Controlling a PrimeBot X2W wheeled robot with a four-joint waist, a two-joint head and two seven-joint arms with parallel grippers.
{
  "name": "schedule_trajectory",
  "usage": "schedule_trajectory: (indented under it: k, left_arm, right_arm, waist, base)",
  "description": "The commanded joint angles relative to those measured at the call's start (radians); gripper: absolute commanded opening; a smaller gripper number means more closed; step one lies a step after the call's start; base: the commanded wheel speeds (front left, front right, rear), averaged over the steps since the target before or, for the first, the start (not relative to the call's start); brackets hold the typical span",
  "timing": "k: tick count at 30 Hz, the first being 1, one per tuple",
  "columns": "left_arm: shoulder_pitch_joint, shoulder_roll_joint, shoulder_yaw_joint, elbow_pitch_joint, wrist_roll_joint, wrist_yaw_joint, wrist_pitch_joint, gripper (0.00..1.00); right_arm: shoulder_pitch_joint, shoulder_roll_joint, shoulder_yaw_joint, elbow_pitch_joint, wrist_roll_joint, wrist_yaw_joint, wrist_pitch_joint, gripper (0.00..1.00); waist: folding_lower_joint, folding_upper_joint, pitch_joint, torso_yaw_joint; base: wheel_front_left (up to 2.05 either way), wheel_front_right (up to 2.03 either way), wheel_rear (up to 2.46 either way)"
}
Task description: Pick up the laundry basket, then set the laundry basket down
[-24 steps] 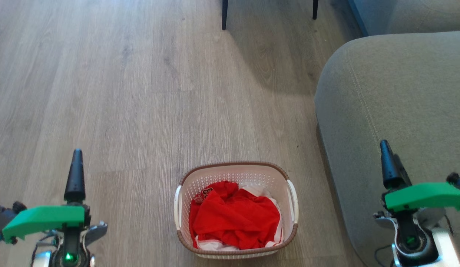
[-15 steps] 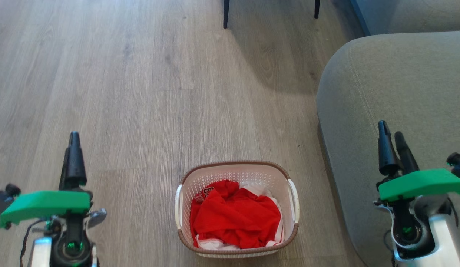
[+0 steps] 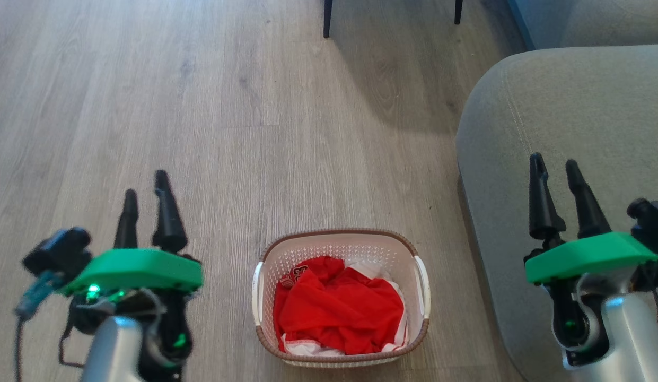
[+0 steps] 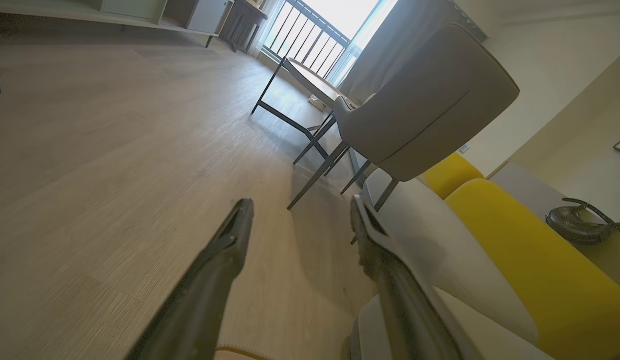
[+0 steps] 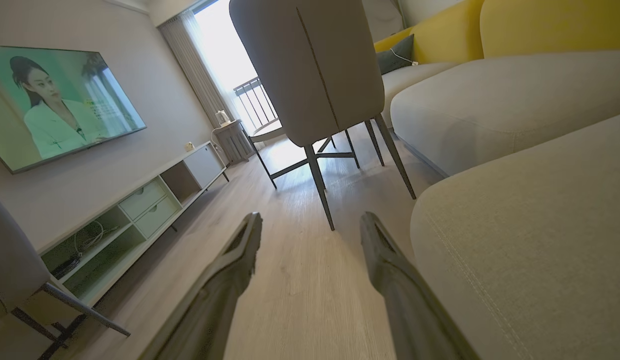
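Note:
The laundry basket stands on the wood floor at the bottom middle of the head view, cream with a brown rim and two white side handles, holding red and white clothes. My left gripper hovers to the basket's left, open and empty, fingers pointing away from me. My right gripper hangs to the basket's right over the sofa's arm, also open and empty. In the left wrist view the left gripper points across the floor toward a chair; in the right wrist view the right gripper does the same.
A grey sofa fills the right side, close beside the basket. A grey chair on dark legs stands ahead, its legs at the head view's top. A low TV cabinet lines the far wall. Wood floor stretches ahead and left.
Both arms have risen and turned: the left gripper has swung inward toward the basket, and both grippers now show two spread fingers. The basket has stayed put.

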Motion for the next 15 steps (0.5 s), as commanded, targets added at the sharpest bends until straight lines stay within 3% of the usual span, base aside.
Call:
schedule_trajectory:
  k: [1, 6, 15]
  left_arm:
    - [-0.065, 0.009, 0.004, -0.048, 0.04, 0.013, -0.013, 1.0]
    - [-0.081, 0.015, -0.089, -0.05, 0.182, 0.061, -0.028, 1.0]
    - [-0.127, 0.098, -0.3, -0.036, 0.341, 0.211, -0.057, 1.0]
  right_arm:
    - [-0.06, -0.019, 0.019, -0.051, -0.034, 0.005, -0.014, 1.0]
    - [-0.062, -0.05, 0.071, -0.043, -0.145, 0.005, -0.028, 1.0]
    - [-0.049, -0.051, 0.1, 0.002, -0.306, 0.005, -0.058, 1.0]
  waist:
    - [0.0, -0.0001, 0.0, 0.0]
    - [0.0, -0.0001, -0.001, -0.001]
    - [0.0, -0.0001, -0.002, -0.004]
  base:
    - [0.0, 0.0, 0.0]
    - [0.0, 0.0, 0.0]
    - [0.0, 0.0, 0.0]
